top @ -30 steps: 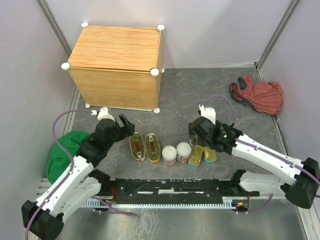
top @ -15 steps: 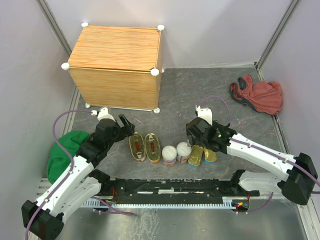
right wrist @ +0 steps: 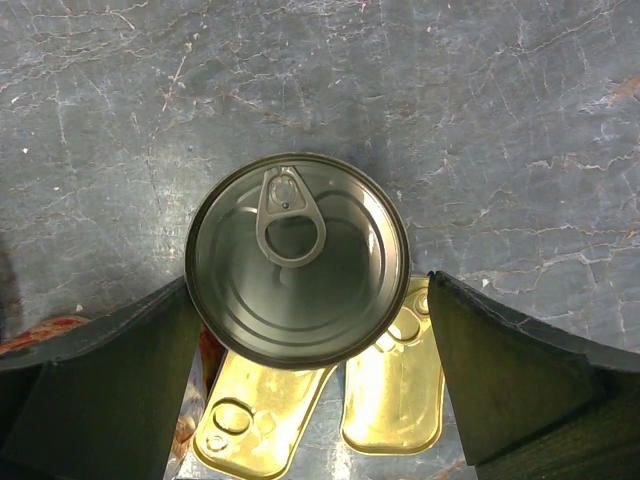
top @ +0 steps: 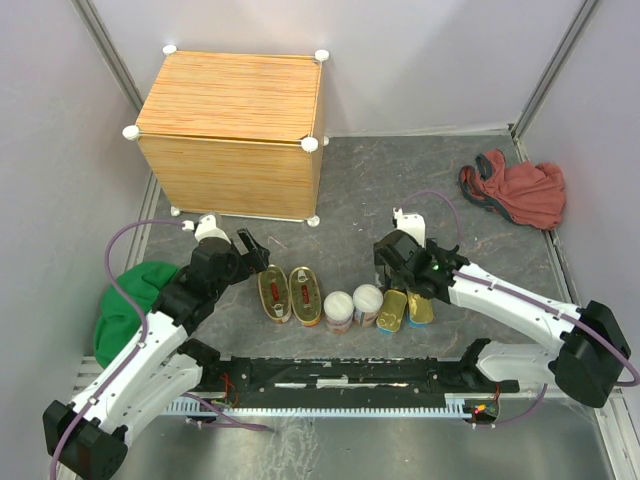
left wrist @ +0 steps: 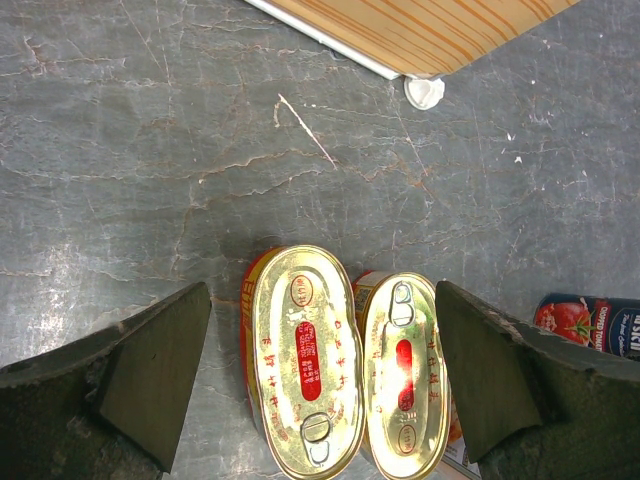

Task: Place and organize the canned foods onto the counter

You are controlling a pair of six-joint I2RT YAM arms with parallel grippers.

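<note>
The canned foods [top: 340, 305] lie in a row on the grey marbled surface [top: 400, 190], near the arm bases and well apart from the light wood-grain box [top: 230, 100] at far left. The dark round metal tin [right wrist: 297, 260] is framed by the wide-open right pincer [right wrist: 310, 285]. Two oval gold-red tins [left wrist: 305, 360] are framed by the open left pincer [left wrist: 322, 295]. The tins are judged rigid, smooth and fairly heavy, and are best gripped across their side walls.

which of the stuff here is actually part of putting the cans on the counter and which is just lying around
Part of the job:
oval tins
white-lidded cans
rectangular gold tins
dark round tin
wooden counter

Just lying about:
green cloth
red cloth
</note>
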